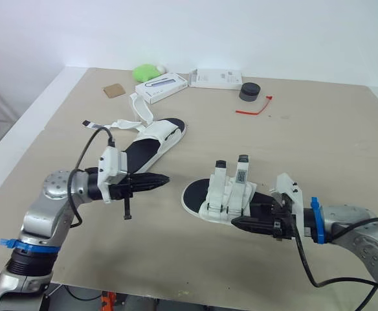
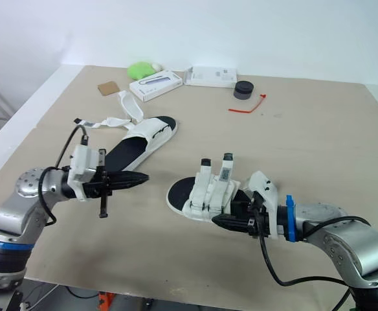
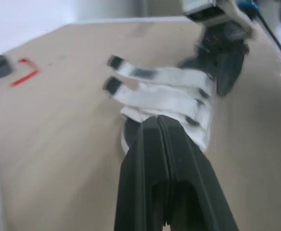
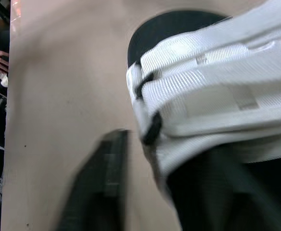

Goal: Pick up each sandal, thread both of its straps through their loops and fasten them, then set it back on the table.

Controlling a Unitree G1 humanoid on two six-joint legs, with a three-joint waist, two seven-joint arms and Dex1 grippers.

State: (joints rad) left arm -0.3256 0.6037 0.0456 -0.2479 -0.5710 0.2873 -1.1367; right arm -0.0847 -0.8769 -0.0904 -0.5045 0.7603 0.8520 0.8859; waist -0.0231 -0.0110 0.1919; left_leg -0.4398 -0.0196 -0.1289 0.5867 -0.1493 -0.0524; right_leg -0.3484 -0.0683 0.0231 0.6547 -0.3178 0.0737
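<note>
Sandal (image 1: 220, 198) near the middle of the desk, eye view: likely light, sole (image 1: 197, 192) stiff, straps (image 1: 234, 189) limp; best held by the sole's rim. White webbing straps over black sole. Second sandal (image 1: 151, 148) toward the back-left corner, straps loose. Left wrist view: left hand (image 3: 158, 126) clenched, empty, aimed at the sandal. Right wrist view: right hand (image 1: 237, 222) released, one finger (image 4: 107, 178) just beside the sole.

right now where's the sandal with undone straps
In the head views the undone sandal lies left of centre, just beyond the left tool, with the white box behind it.
</note>
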